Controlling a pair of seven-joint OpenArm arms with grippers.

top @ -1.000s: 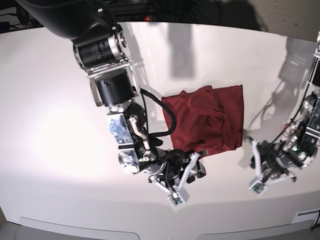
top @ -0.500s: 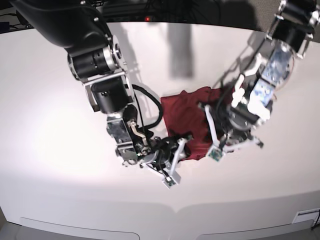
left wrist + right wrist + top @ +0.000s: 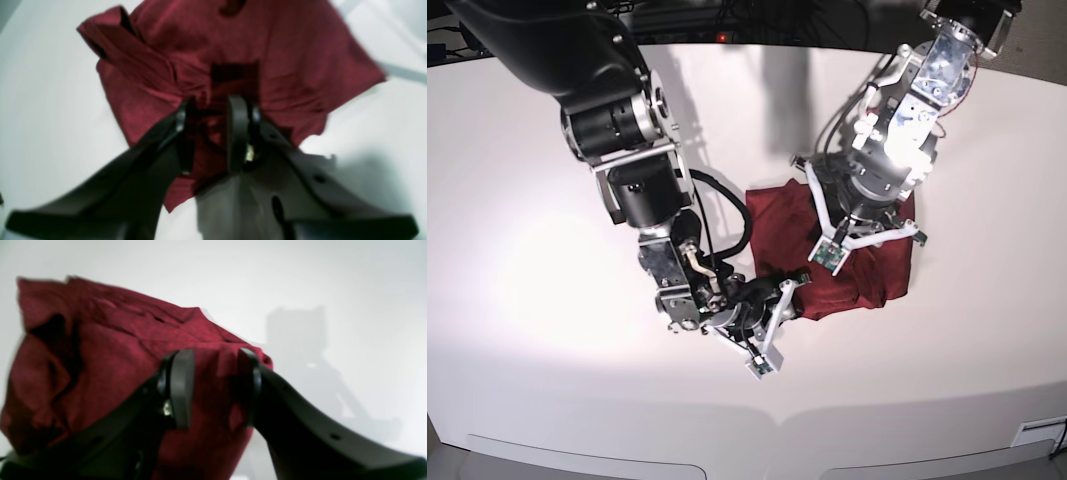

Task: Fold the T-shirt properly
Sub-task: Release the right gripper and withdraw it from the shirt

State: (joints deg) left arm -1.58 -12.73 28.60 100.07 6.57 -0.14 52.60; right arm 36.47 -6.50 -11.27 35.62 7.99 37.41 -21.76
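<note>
Hovering claws (image 3: 211, 133), parted above maroon shirt (image 3: 287, 43).

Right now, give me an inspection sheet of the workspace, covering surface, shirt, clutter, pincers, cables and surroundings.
Surface: white tabletop, with arm shadows.
Job's things: dark red T-shirt, bunched into a compact shape, wrinkled, edges uneven.
Clutter: nothing seen.
Grippers: left pincer open above the shirt; right pincer open at a shirt edge, contact unclear.
Cables: black cable looping beside the right arm; thin red one on the left arm.
Surroundings: grey carpet-like strip beyond the table's far corner; dark items at the back, unclear.
</note>
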